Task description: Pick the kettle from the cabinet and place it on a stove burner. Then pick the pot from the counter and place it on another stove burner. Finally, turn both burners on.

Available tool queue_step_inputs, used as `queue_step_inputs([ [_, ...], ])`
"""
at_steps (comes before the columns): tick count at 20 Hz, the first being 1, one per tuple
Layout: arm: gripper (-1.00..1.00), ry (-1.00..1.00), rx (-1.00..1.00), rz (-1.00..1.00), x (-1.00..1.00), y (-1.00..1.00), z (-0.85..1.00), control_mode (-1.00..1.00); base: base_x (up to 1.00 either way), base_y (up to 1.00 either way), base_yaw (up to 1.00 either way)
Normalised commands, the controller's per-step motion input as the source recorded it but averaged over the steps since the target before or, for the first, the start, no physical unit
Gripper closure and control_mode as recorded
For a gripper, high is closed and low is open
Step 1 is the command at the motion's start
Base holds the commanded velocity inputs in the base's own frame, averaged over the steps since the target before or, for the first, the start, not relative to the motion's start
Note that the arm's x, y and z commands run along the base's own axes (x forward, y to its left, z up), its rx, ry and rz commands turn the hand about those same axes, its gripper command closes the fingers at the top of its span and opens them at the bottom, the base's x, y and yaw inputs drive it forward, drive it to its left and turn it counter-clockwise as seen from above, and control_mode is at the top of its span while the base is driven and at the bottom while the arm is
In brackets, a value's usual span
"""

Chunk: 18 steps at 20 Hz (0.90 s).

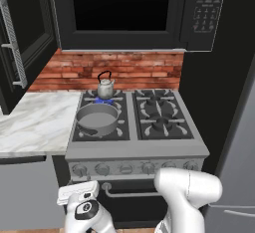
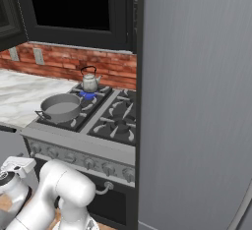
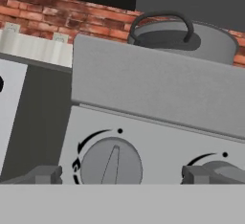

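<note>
Steel range (image 1: 137,150) occupying the centre of the left base view, with the marble tabletop (image 1: 35,122) at its left. The pot (image 1: 97,116) sits on the front left burner; the kettle (image 1: 105,85) stands upright behind it on the rear left burner, over a blue flame (image 1: 103,100). In the hand view, the claw (image 3: 117,174) is released, its fingertips (image 3: 45,174) set wide on either side of the leftmost front knob (image 3: 111,163), lower centre.
</note>
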Motion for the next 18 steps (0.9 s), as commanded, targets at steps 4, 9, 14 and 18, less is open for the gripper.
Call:
queue_step_inputs([
  [4,-1.00,0.00,0.00,0.00,0.00,-0.05,0.00,-1.00,0.00,0.00,0.00],
  [9,-1.00,0.00,0.00,0.00,0.00,-0.05,0.00,-1.00,0.00,0.00,0.00],
  [14,-1.00,0.00,0.00,0.00,0.09,-0.04,0.00,-1.00,0.00,0.00,0.00],
  [18,-1.00,0.00,0.00,0.00,0.10,-0.03,0.00,-1.00,0.00,0.00,0.00],
])
